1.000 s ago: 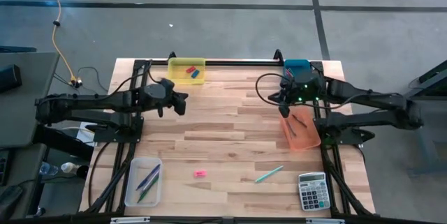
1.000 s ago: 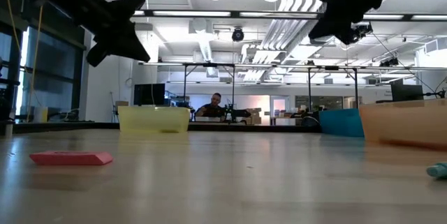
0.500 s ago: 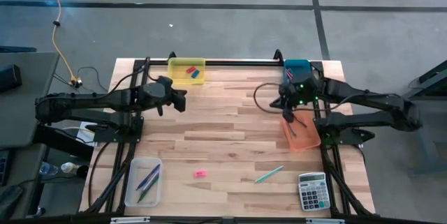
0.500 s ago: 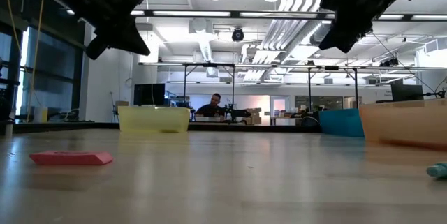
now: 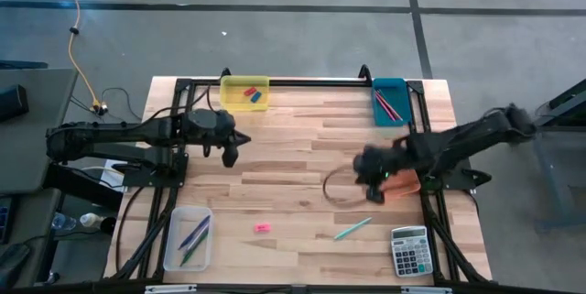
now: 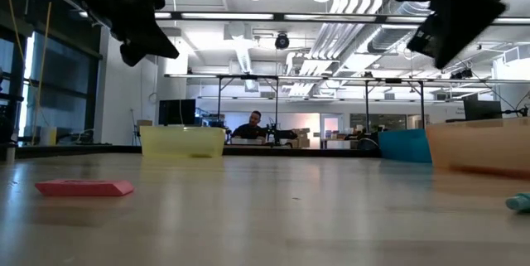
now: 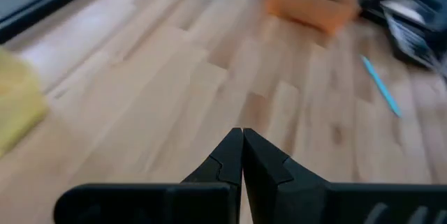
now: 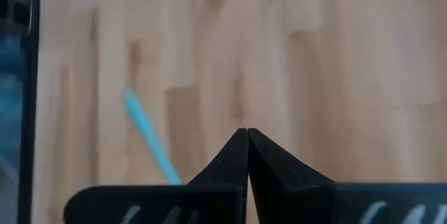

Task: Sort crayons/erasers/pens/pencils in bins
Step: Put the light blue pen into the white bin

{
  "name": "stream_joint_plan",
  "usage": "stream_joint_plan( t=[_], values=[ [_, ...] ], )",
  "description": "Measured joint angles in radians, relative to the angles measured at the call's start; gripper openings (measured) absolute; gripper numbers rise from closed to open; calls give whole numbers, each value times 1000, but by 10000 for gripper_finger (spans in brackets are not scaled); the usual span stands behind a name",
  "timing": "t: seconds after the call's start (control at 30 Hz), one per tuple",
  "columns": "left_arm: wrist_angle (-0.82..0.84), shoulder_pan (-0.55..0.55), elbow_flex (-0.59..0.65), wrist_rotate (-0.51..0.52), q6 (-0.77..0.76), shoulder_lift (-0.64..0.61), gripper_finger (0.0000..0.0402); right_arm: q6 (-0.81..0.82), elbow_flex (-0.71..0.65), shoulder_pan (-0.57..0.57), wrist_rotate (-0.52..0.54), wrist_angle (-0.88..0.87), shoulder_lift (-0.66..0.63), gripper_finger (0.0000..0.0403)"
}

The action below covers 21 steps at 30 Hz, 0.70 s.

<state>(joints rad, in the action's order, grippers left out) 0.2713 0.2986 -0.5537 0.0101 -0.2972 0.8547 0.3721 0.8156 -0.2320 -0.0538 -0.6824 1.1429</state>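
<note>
Moved: right claw [image 5: 369, 191] has moved down and along the translucent orange plastic bin [image 5: 403, 182] toward the front edge of the wooden table [image 5: 293, 157], now hanging just off that bin's inner side; left claw [image 5: 230, 150] has tipped a little down and nearer, close to the translucent yellow plastic bin [image 5: 244, 81]
Right claw state: fingers pressed together, nothing between them
Left claw state: fingers shut tip to tip, empty
Pink eraser: small flat pink block [image 5: 262, 228] lies loose on the table near the front edge, between the clear colourless plastic bin [image 5: 189, 236] and the thin teal stick [image 5: 352, 228]
Sorted so far: a blue and a red chunk [image 5: 252, 96] sit in the yellow bin; long sticks lie in the teal blue bin [image 5: 389, 101], the orange bin and the clear bin
Not part of the sort: grey calculator [image 5: 409, 251] at the front right corner
Meaning: the right wrist view looks down on the teal stick, so the right arm is probably heading for it; it must open before it can grasp
Left to do: the teal stick and the pink eraser both wait on bare wood; the eraser likely belongs with the chunks in the yellow bin
</note>
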Motion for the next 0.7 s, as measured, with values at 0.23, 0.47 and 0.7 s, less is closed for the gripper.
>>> stream_joint_plan(
  t=[0.23,0.47,0.7],
  values=[
    [1,-29,0,-91,81,0,0,197,84,-210,-44,-5,212,26],
    [1,-92,0,-96,107,0,0,223,131,-298,-70,-12,369,111],
    [1,-142,0,-67,99,0,0,170,133,-316,-32,-17,490,137]
  ],
)
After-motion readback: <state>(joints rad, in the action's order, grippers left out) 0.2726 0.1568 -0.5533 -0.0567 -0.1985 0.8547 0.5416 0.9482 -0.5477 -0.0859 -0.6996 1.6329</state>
